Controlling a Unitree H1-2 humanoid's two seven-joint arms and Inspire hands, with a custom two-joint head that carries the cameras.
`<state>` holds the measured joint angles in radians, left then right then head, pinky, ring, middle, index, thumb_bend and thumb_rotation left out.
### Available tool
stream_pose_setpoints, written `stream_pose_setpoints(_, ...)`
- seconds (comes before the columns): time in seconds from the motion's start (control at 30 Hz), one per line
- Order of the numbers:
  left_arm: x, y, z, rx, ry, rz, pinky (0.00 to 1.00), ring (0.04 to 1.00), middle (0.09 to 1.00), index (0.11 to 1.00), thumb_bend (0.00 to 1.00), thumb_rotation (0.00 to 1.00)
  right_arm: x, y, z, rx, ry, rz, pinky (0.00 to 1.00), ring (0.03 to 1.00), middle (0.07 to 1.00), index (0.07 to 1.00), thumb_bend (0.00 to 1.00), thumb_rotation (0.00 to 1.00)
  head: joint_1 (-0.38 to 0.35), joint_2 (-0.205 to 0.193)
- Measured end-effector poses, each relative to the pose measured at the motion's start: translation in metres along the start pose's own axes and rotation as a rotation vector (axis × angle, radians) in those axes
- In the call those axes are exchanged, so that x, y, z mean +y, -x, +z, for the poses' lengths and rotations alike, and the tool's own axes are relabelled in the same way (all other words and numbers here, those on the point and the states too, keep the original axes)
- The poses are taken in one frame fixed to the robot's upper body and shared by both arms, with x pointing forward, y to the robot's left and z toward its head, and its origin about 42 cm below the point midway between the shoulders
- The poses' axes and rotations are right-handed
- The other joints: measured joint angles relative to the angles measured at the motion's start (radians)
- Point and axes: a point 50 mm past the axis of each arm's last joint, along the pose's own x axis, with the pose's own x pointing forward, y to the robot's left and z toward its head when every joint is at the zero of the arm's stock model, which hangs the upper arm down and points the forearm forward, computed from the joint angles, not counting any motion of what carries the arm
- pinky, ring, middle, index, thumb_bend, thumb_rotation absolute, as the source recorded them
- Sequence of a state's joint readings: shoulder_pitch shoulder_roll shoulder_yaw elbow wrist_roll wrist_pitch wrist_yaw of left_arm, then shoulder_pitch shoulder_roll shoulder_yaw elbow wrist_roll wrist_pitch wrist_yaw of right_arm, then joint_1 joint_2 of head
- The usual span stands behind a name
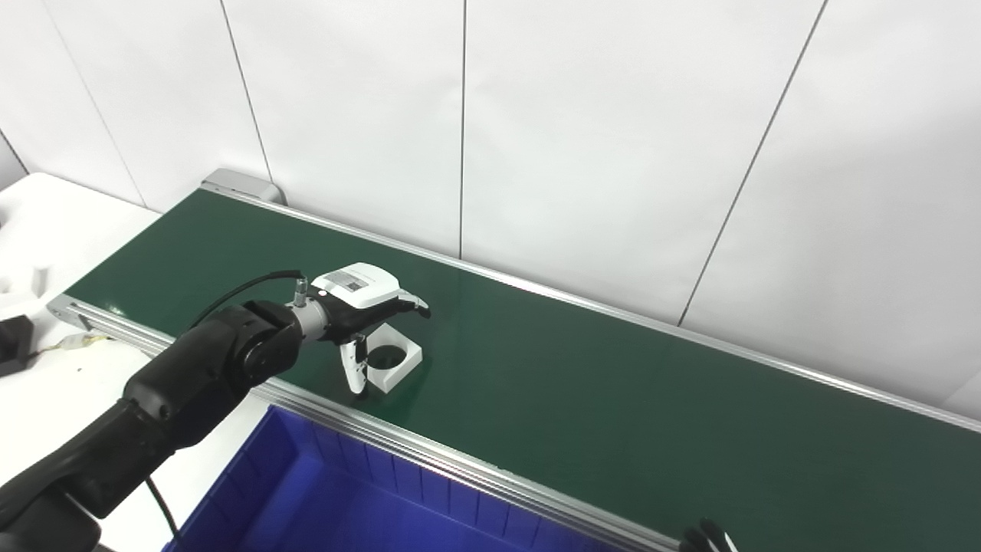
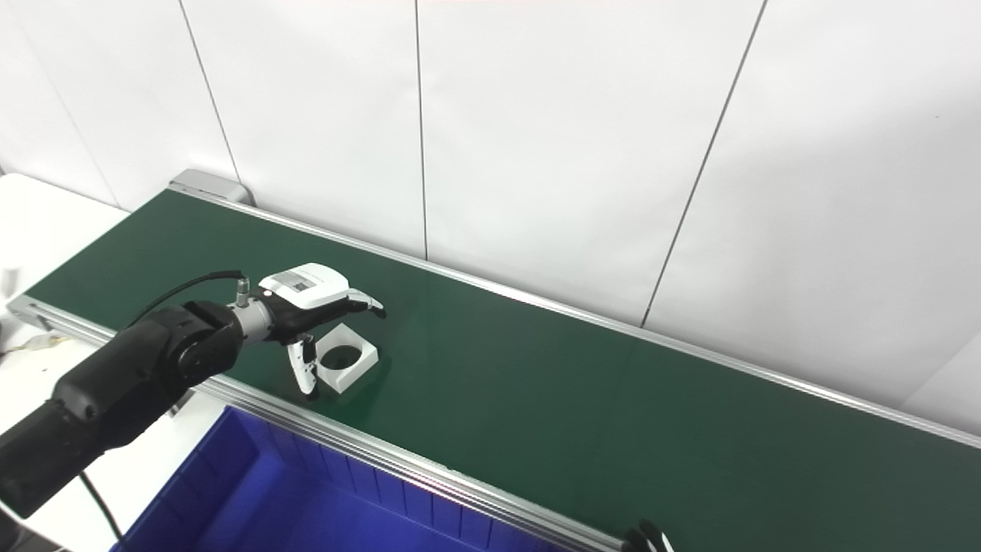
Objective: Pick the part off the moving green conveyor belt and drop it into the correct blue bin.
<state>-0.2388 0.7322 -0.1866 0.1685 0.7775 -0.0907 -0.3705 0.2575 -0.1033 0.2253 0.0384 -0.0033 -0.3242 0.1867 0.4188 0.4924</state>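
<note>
White square part [image 1: 392, 357] with round hole lies flat on green belt [image 1: 582, 368], left stretch, near front rail. Left hand [image 1: 360, 307] hovers just over it, partly open, holding nothing; thumb [image 1: 352, 369] hangs down at part's left edge, fingers [image 1: 412, 303] reach over far side. Part looks light, rigid, likely smooth plastic; may skid on belt. Best pinch across two opposite outer walls. Blue bin [image 1: 322, 491] sits just below rail, near side. Right hand [image 1: 707, 537] barely visible at bottom edge; state unclear.
</note>
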Motion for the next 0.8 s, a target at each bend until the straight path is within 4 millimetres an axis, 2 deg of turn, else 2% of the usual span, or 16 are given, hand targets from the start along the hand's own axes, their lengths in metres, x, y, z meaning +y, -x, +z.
stream_pose_setpoints(0.1, -0.005, -0.002, -0.003, 0.017, 0.006, -0.018, 0.75, 0.829, 0.880, 0.874, 0.93, 0.00, 0.000, 0.000, 0.000, 0.001, -0.001, 0.000, 0.85, 0.886, 0.900, 0.940, 0.79, 0.46, 0.000, 0.000)
stream_pose_setpoints(0.2, -0.010, -0.008, -0.001, 0.022, -0.006, -0.034, 0.71, 0.818, 0.889, 0.866, 0.92, 0.00, 0.000, 0.000, 0.000, 0.001, -0.001, 0.000, 0.85, 0.890, 0.902, 0.942, 0.78, 0.45, -0.002, 0.000)
stream_pose_setpoints(0.33, -0.017, -0.016, -0.001, 0.040, -0.009, -0.045, 0.72, 0.814, 0.877, 0.860, 0.93, 0.00, 0.002, 0.000, 0.000, 0.000, -0.004, 0.001, 0.85, 0.891, 0.902, 0.942, 0.80, 0.46, -0.005, 0.000)
stream_pose_setpoints(0.6, -0.017, -0.035, 0.007, 0.015, -0.018, -0.004, 0.72, 0.782, 0.824, 0.843, 0.92, 0.00, 0.004, -0.001, 0.000, -0.003, -0.011, 0.000, 0.84, 0.888, 0.901, 0.942, 0.80, 0.46, -0.015, 0.002)
stream_pose_setpoints(0.73, -0.020, -0.039, 0.010, -0.013, -0.021, 0.016, 0.70, 0.763, 0.799, 0.780, 0.88, 0.00, 0.006, -0.002, 0.001, -0.005, -0.017, -0.002, 0.84, 0.886, 0.897, 0.940, 0.80, 0.45, -0.018, 0.000)
stream_pose_setpoints(0.8, -0.022, -0.040, 0.011, -0.038, -0.017, 0.031, 0.69, 0.726, 0.736, 0.709, 0.82, 0.00, 0.006, -0.002, 0.001, -0.006, -0.018, -0.003, 0.84, 0.887, 0.897, 0.940, 0.80, 0.45, -0.021, 0.002)
